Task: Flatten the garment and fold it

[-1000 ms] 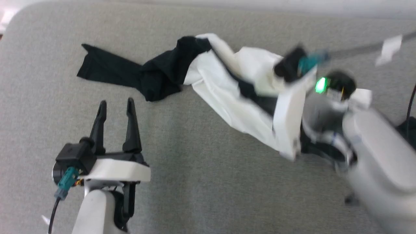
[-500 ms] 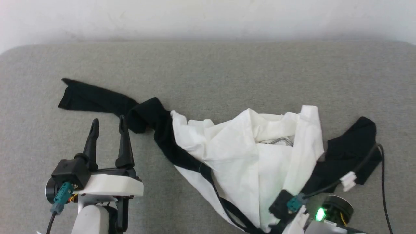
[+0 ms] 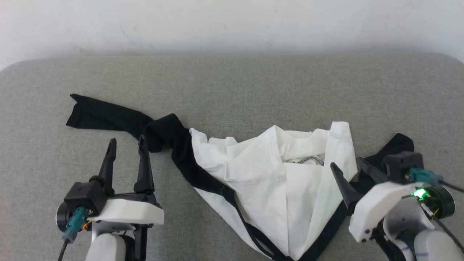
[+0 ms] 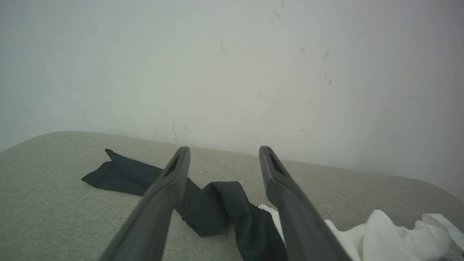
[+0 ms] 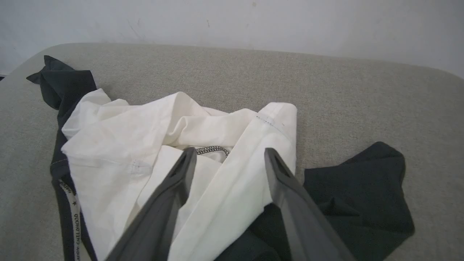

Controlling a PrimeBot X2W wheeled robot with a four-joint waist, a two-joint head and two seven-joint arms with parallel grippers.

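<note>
Soft white shirt with black raglan sleeves (image 3: 268, 177) lies crumpled on grey fabric surface (image 3: 232, 83), centre-right, unfolded. One black sleeve (image 3: 105, 116) trails out to the left; the other (image 5: 359, 185) is bunched at the right. Left gripper (image 3: 127, 139) is spread, empty, just beside the left sleeve. Right gripper (image 3: 346, 163) is spread, nothing pinched, over the shirt's right edge.

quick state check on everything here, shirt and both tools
garment: crumpled, unfolded, lying on the grey surface
outer black sleeve: stretched out
other black sleeve: bunched up
left tool: open, empty
right tool: open, empty, over the garment
</note>
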